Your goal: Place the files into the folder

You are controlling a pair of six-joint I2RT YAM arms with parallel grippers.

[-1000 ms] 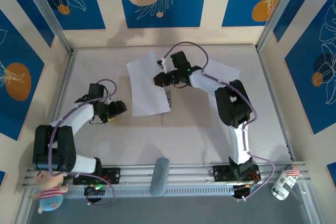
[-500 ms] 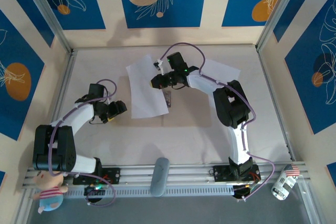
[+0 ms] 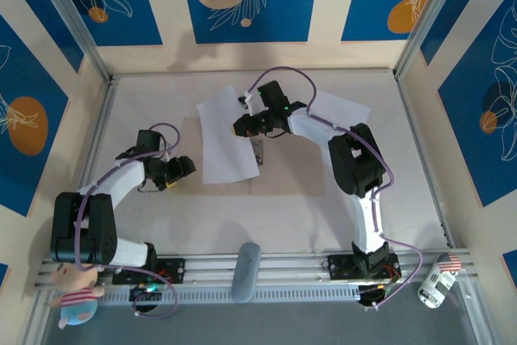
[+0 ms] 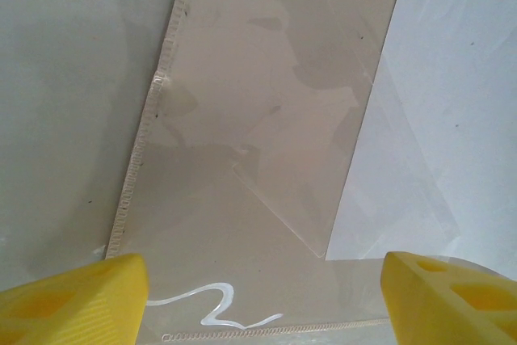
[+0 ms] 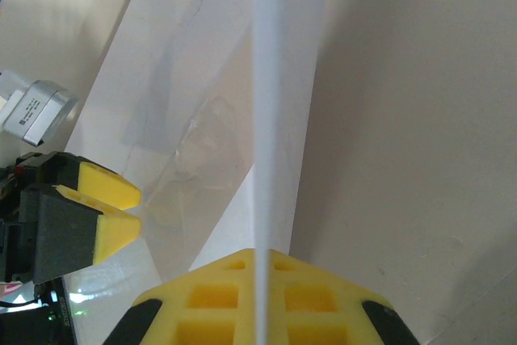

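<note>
A thin white paper sheet (image 3: 226,149) is lying tilted left of the table's middle. The clenched right gripper (image 3: 242,125) is pinching and lifting its right edge. The right wrist view is showing that sheet edge-on, a bright sliver running into the yellow fingers (image 5: 218,300). A second sheet (image 3: 343,107) is lying flat behind the right arm. The flat beige folder (image 3: 283,174) is nearly blending into the table (image 3: 161,224) from above, while the left wrist view is revealing its glossy face and stitched rim. The left gripper (image 3: 184,169) is hanging released, jaws spread, near the first sheet's left edge.

White files (image 3: 218,151); yellow gripper fingers (image 4: 73,296); blue walls (image 3: 242,14), orange circles.
</note>
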